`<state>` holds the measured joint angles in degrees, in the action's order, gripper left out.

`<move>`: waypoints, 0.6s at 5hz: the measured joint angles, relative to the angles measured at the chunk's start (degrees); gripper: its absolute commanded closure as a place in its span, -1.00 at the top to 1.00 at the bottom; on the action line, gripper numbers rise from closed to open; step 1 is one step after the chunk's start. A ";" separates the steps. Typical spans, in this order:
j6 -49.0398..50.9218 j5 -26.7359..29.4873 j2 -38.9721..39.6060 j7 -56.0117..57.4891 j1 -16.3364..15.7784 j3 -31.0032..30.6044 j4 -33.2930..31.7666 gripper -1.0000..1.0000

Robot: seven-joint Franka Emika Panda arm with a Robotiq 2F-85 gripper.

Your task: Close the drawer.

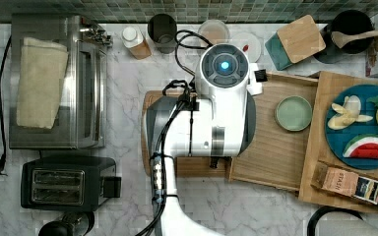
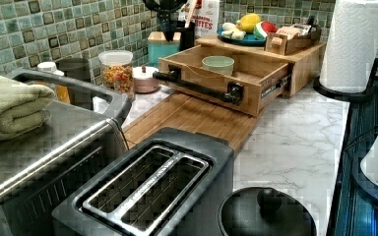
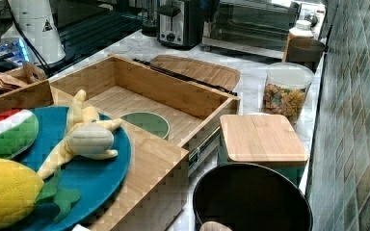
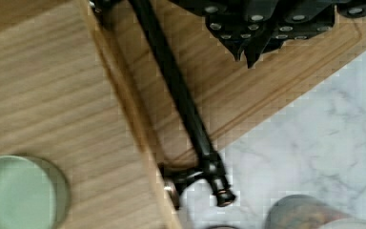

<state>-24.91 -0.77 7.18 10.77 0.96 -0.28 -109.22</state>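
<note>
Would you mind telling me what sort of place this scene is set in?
Most likely a kitchen counter: a toaster and toaster oven stand on a marble worktop against a tiled backsplash, beside an open wooden drawer holding a green bowl.

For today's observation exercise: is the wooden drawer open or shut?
Open. The drawer is pulled out over the cutting board, its floor and a green bowl exposed.

- We see the drawer (image 2: 236, 78) pulled out over the cutting board (image 2: 187, 118); bare board lies before its handle (image 2: 197, 87).
- A green bowl (image 2: 218, 64) sits inside.
- We note jars (image 2: 116, 72) crowding the left view's left flank.
</note>
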 measured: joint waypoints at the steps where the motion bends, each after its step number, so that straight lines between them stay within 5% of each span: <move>1: -5.75 -0.10 0.16 0.00 -0.60 -1.32 -2.18 -1.00; 3: -7.57 -1.40 0.41 2.27 -0.69 -4.23 -5.71 -1.00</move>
<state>-32.48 -2.18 7.60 13.04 0.27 -4.50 -114.93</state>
